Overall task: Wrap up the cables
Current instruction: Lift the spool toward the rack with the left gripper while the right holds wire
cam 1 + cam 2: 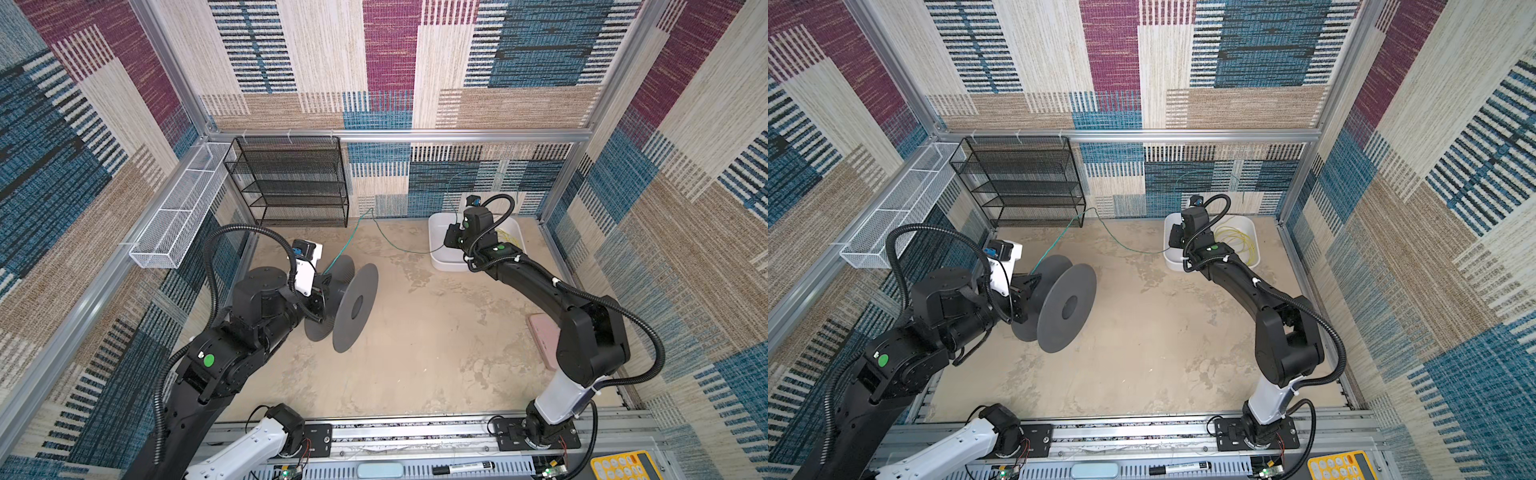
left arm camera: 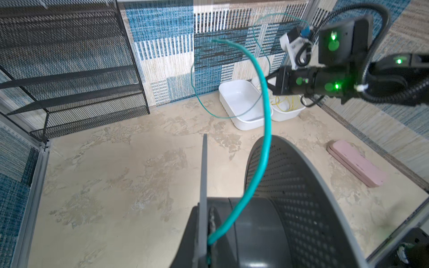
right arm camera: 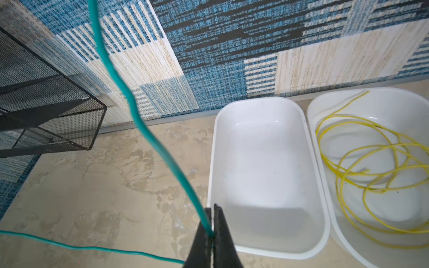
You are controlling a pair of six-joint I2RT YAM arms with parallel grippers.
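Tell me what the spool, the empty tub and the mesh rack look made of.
Spool: probably matte grey plastic; dull, one flange perforated.
Empty tub: likely glossy white plastic; highlights on smooth walls.
Mesh rack: apparently black metal; fine see-through mesh, thin frames.

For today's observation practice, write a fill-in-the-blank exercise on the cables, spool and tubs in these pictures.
The shut right gripper pinches the teal cable, which leads to the grey spool by the ___ arm.
The other cable, coiled in a white tub, is ___.
The pink pad lies by the ___ arm.
Missing: left; yellow; right.
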